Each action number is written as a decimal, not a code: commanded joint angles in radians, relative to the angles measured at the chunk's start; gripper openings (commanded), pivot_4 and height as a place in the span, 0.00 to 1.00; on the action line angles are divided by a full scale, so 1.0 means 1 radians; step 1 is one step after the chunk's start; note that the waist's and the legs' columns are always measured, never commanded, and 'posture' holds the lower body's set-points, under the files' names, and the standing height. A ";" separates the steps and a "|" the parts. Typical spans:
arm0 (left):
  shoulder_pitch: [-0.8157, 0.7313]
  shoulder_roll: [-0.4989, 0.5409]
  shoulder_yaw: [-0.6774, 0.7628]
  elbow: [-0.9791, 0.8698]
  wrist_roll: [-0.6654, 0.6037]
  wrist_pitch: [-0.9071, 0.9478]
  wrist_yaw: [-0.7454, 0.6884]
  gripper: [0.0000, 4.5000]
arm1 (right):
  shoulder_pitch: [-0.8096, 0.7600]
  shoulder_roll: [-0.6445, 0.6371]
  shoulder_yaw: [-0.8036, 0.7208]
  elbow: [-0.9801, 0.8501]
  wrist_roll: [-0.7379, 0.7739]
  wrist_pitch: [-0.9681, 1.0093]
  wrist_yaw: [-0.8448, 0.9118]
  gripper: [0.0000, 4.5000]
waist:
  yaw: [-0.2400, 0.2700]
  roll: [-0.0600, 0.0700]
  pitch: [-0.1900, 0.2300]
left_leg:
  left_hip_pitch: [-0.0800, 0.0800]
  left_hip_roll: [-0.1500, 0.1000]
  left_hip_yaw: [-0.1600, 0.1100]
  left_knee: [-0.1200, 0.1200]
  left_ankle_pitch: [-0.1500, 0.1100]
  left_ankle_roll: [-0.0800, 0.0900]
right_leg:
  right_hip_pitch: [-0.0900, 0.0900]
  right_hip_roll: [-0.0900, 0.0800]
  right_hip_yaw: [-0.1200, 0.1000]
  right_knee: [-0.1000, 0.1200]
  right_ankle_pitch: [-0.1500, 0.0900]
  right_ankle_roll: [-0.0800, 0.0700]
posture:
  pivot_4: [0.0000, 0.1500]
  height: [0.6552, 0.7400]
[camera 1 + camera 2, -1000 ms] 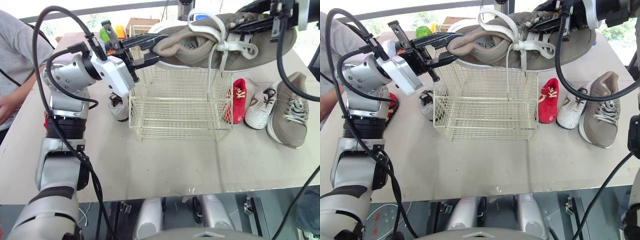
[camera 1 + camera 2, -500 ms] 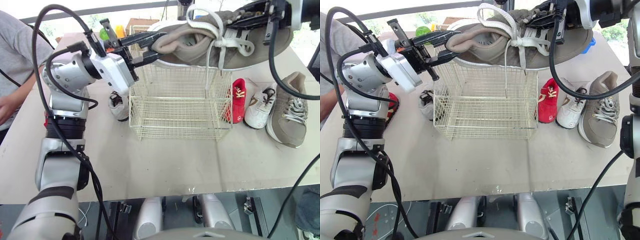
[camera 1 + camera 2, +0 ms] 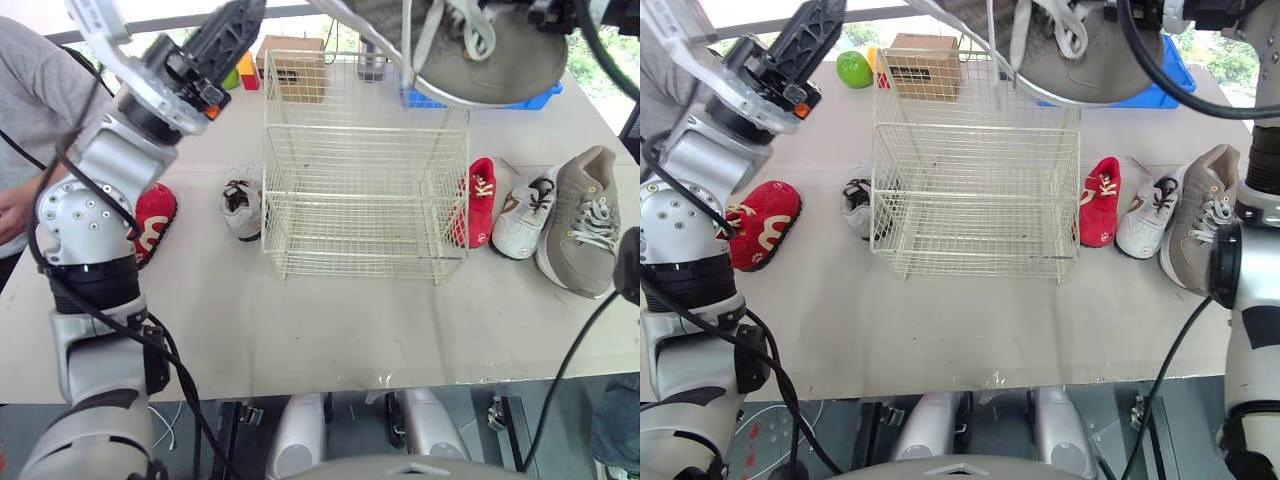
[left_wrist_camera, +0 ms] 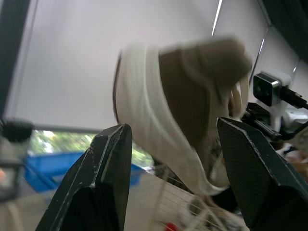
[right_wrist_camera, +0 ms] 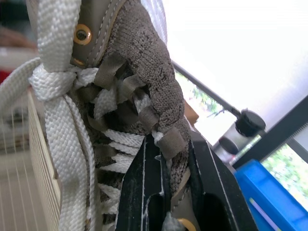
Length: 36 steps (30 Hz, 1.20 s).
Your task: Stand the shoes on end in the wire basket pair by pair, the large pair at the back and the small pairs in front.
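Observation:
A large grey shoe point(image 3: 490, 55) with white laces hangs high above the wire basket point(image 3: 365, 170), part of it beyond the picture's top. My right gripper point(image 5: 166, 154) is shut on its laced upper. My left gripper point(image 4: 173, 126) is open, level with the shoe's heel point(image 4: 187, 110) and apart from it; it shows raised at the upper left point(image 3: 232, 22). On the table, the second large grey shoe point(image 3: 585, 220), a small white shoe point(image 3: 520, 215) and a small red shoe point(image 3: 478, 200) lie right of the basket. Another small white shoe point(image 3: 240, 205) and red shoe point(image 3: 150, 220) lie left of it.
A cardboard box point(image 3: 295, 70), a green ball point(image 3: 853, 68) and a blue bin point(image 3: 520, 97) stand behind the basket. A person point(image 3: 30, 100) sits at the table's left side. The table's front edge point(image 3: 330, 385) runs below the basket.
My left gripper has let go of the shoe's heel and swung up and to the left. The right gripper has lifted the large shoe higher above the basket.

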 commanded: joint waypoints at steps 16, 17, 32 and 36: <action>-0.050 -0.199 -0.032 -0.074 0.035 0.113 0.094 0.71 | 0.127 0.155 -0.098 -0.300 0.177 0.175 -0.315 0.00 | -0.007 0.000 -0.002 | 0.002 -0.003 0.000 0.000 0.002 -0.002 | 0.000 0.002 0.001 0.004 0.000 0.000 | 1.00 1.00; -0.050 -0.195 -0.034 -0.072 0.045 0.119 0.078 0.71 | 0.129 0.155 -0.099 -0.304 0.186 0.180 -0.318 0.00 | -0.007 0.000 -0.002 | 0.002 -0.003 0.000 0.000 0.002 -0.002 | 0.000 0.002 0.001 0.004 0.000 0.000 | 1.00 1.00; -0.098 -0.222 -0.020 -0.003 0.155 0.119 0.084 0.32 | 0.180 0.175 -0.101 -0.365 0.280 0.220 -0.384 0.00 | -0.004 0.000 -0.002 | 0.002 -0.003 0.000 0.000 0.002 -0.002 | 0.000 0.002 0.001 0.004 0.000 0.000 | 1.00 1.00; -0.122 -0.168 -0.010 0.010 0.186 0.133 0.042 0.31 | 0.214 0.160 -0.088 -0.398 0.270 0.171 -0.385 0.00 | -0.004 0.000 -0.002 | 0.002 -0.003 0.000 0.000 0.002 -0.002 | 0.000 0.002 0.001 0.004 0.000 0.000 | 1.00 1.00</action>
